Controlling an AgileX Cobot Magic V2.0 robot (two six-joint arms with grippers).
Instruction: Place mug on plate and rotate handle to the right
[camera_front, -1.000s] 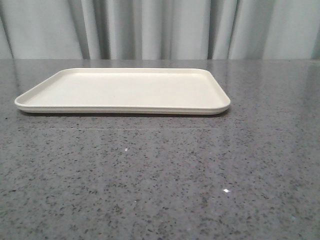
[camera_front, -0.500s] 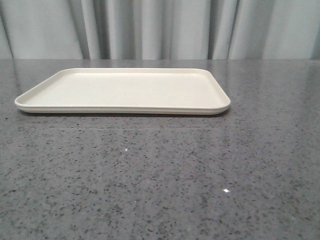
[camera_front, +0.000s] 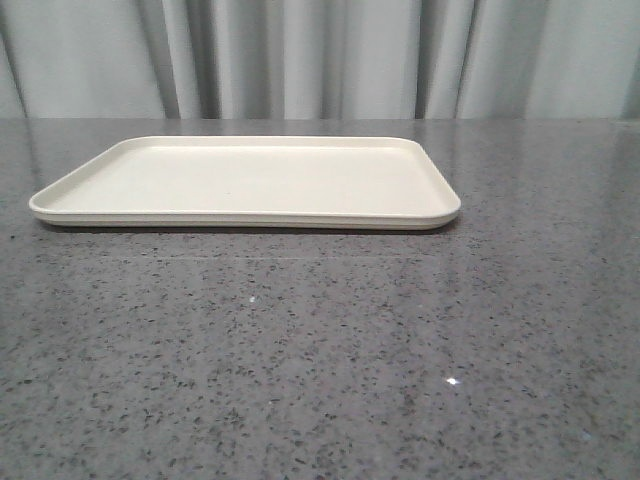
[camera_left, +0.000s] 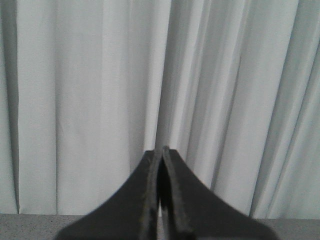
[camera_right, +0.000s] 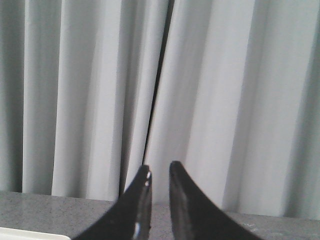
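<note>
Shows a wide cream plate with rounded corners and low rim, flat on the speckled grey table. Left gripper clenched on nothing; right gripper slightly parted, bare

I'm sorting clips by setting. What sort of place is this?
Probably a staged test bench rather than a kitchen: a speckled grey stone-look table, a plain pleated curtain behind, and one cream plate.

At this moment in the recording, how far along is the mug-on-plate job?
Nothing looks done. The large cream rectangular plate lies bare on the grey speckled table, and no mug appears in any view. Nothing is in hand: the left gripper is shut on nothing, the right gripper slightly parted, both facing the curtain. Fetching, placing and rotating all remain.
</note>
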